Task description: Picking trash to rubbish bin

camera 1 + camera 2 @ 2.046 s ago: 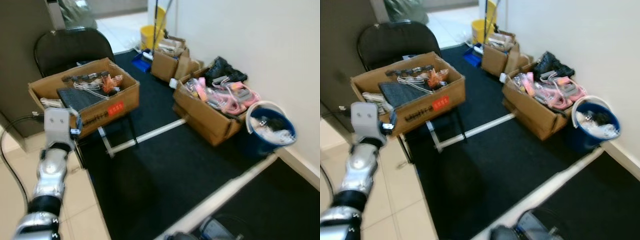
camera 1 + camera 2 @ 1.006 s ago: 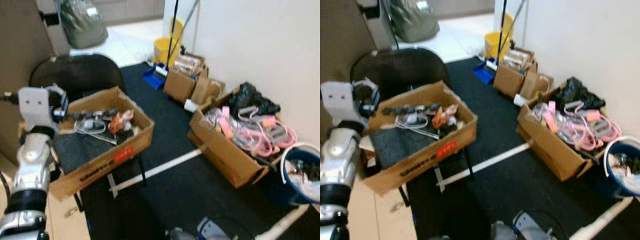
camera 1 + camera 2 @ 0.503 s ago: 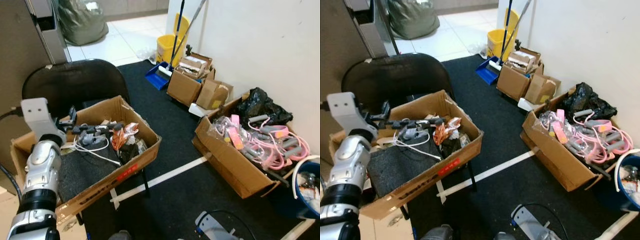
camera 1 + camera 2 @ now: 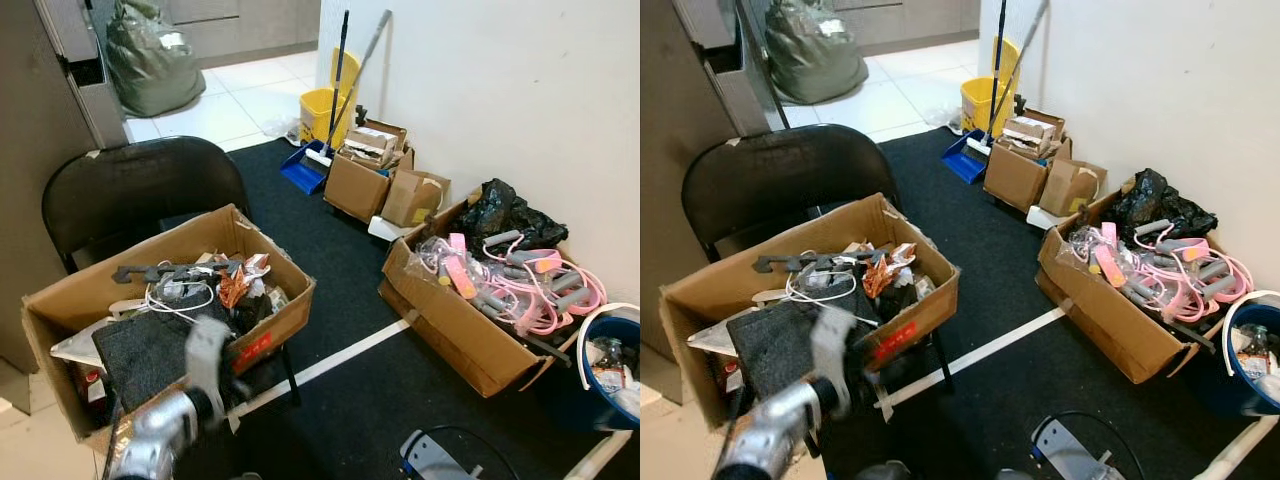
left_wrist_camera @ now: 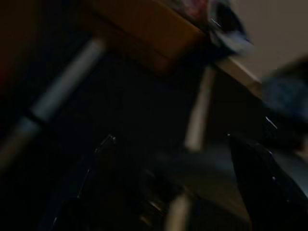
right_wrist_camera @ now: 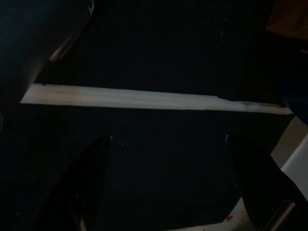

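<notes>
Left eye view takes in a black carpet (image 4: pixel 330 280) running beside the white wall, and on it the things the job turns on. A large cardboard box (image 4: pixel 150 310) of clutter sits on a black chair (image 4: pixel 130 195) at the carpet's left edge; in it lie a dark mat, white cable, a black power strip and a crumpled orange wrapper (image 4: pixel 232 285), the likeliest trash, near the box's far right corner. The blue rubbish bin (image 4: pixel 605 370) stands at the carpet's right edge by the wall, well apart from the box, beside a second cardboard box (image 4: pixel 470 320) heaped with pink and grey cables.

The left arm (image 4: pixel 165 435) rises blurred in front of the chair box's near wall, so it is by far the nearer arm to the wrapper, which lies ahead of it and slightly right, inside the box. I judge a reach up over the near wall is needed.

The left gripper (image 5: pixel 178 159) shows two dark fingers spread apart with nothing between them, over carpet and a pale strip, heavily blurred. The right gripper (image 6: pixel 166 173) hangs idle, fingers likewise parted and empty, above carpet and a white floor strip (image 6: pixel 144 98). The bin is cut off at the frame's edge, and the wrapper's long axis cannot be made out.
</notes>
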### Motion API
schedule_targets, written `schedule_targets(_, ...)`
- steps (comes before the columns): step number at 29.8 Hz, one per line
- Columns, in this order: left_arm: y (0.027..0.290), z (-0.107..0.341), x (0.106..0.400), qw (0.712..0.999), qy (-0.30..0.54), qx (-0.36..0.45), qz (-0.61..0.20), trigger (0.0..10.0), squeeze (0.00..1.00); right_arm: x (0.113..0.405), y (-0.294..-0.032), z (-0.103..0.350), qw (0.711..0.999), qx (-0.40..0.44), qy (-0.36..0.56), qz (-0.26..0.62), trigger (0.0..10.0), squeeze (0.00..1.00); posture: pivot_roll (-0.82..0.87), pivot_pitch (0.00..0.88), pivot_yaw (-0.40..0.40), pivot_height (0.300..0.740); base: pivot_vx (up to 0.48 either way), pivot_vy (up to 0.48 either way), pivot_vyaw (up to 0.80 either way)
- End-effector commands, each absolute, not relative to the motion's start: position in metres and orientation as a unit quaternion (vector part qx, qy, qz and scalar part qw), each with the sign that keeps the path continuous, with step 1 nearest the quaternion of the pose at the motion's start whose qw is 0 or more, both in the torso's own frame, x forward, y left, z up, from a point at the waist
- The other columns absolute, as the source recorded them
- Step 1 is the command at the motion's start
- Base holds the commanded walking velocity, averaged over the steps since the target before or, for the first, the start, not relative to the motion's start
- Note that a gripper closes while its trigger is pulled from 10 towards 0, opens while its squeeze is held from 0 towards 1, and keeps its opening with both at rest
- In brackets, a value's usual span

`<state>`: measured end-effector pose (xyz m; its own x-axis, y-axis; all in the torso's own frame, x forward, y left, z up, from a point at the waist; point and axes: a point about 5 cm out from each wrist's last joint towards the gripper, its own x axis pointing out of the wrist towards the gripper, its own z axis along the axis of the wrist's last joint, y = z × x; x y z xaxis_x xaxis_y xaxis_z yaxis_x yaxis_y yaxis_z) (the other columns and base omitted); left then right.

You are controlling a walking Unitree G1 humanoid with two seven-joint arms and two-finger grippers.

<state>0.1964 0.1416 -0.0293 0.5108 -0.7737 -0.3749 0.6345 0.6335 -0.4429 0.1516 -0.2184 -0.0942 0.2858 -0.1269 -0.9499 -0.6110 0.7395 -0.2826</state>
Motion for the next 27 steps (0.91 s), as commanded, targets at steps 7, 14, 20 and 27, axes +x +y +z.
schedule_targets(7,0.152,-0.044,0.170,0.834,0.314,-0.175,-0.419,10.0,0.00,0.151,-0.220,-0.094,0.727,-0.328,0.580,0.166,10.0,0.00,0.06,0.053,-0.026,0.740,0.000,0.000,0.00)
schedule_targets(14,0.169,-0.076,0.157,0.846,0.431,-0.111,-0.293,10.0,0.00,0.152,-0.220,-0.094,0.727,-0.330,0.579,0.166,10.0,0.00,0.06,0.052,-0.020,0.740,0.000,0.000,0.00)
schedule_targets(20,0.188,-0.103,0.124,0.838,0.534,-0.072,-0.083,10.0,0.00,0.153,-0.221,-0.093,0.727,-0.330,0.579,0.165,10.0,0.00,0.06,0.052,-0.014,0.740,0.000,0.000,0.00)
schedule_targets(27,0.178,-0.117,0.084,0.798,0.597,-0.058,-0.057,10.0,0.00,0.154,-0.225,-0.092,0.726,-0.332,0.581,0.160,10.0,0.00,0.05,0.050,-0.006,0.740,0.000,0.000,0.00)
